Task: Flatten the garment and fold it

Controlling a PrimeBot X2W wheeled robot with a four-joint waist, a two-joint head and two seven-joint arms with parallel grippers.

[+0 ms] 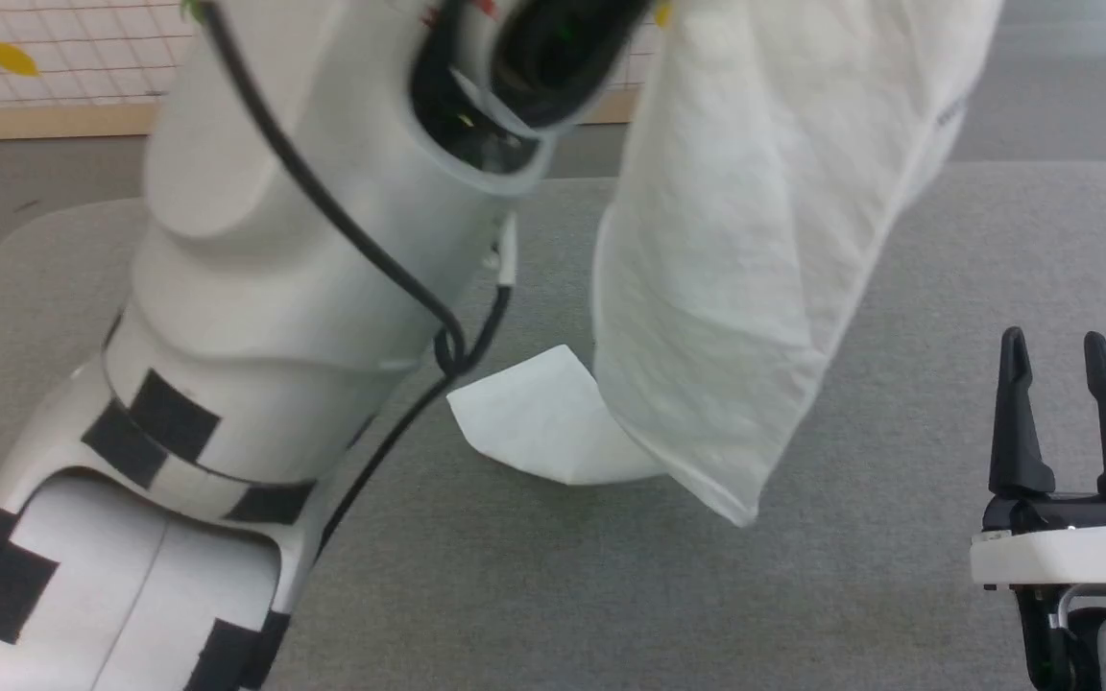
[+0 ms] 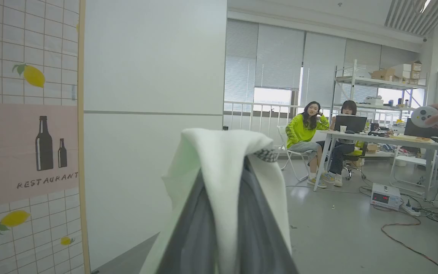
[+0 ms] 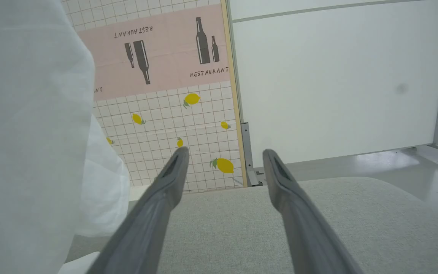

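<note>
The garment (image 1: 745, 288) is thin, white, faintly crinkled cloth, hanging in a long loose fold from the top of the head view down to the grey counter (image 1: 899, 432). Its lowest flap lies flat on the counter, bent over on itself. A short run of dark stitching shows near its upper right edge, and the left wrist view catches a small patterned label by the cloth's peak.

A good deal is lost to sight. The top of the garment (image 2: 222, 160) is cut off by the upper edge of the head view, and the pale left forearm (image 1: 255, 288) blocks everything to its left (sleeves and neckline cannot be told apart). Cloth is draped right over the tips of the left claw (image 2: 242, 163), so the pinch point itself is covered.

The left claw, raised high, has its two dark fingers drawn together on a bunch of the garment, which falls down both sides of them. The right claw (image 1: 1057, 355) sits low over the counter with its fingers spread and nothing between them. The garment (image 3: 25, 114) hangs well apart from it, on its left.
</note>
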